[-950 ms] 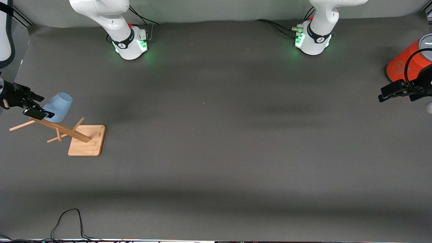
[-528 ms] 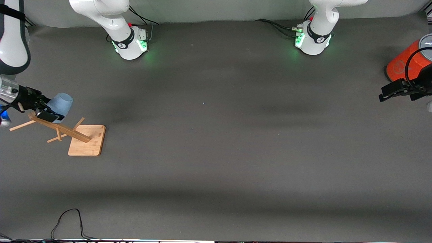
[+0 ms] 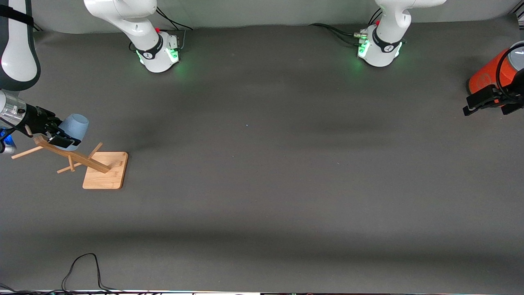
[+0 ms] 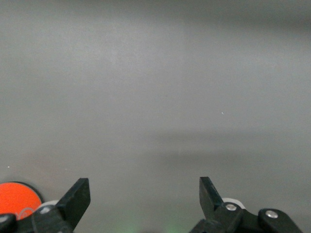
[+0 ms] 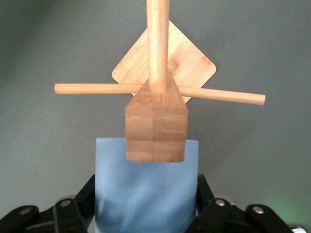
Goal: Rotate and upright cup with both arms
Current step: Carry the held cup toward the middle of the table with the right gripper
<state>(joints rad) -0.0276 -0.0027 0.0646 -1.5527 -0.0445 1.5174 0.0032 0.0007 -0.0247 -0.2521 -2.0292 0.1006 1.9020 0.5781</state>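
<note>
The light-blue cup (image 3: 75, 125) hangs on the top of a wooden peg rack (image 3: 73, 156) at the right arm's end of the table, its closed bottom toward the table's middle. My right gripper (image 3: 57, 132) reaches in from the table's edge, one finger on each side of the cup, against its walls. In the right wrist view the cup (image 5: 146, 194) fills the gap of the right gripper (image 5: 146, 199), with the rack's post head (image 5: 155, 128) in front of it. My left gripper (image 3: 477, 104) is open and empty beside the orange cylinder; the left wrist view (image 4: 145, 196) shows it over bare mat.
The rack's square wooden base (image 3: 104, 170) lies nearer the front camera than the cup, with cross pegs (image 3: 26, 152) sticking out. A large orange cylinder (image 3: 489, 73) with a grey lid stands at the left arm's end. A black cable (image 3: 82, 270) lies at the front edge.
My right gripper has closed its fingers on the cup. My left gripper has shifted slightly toward the orange cylinder.
</note>
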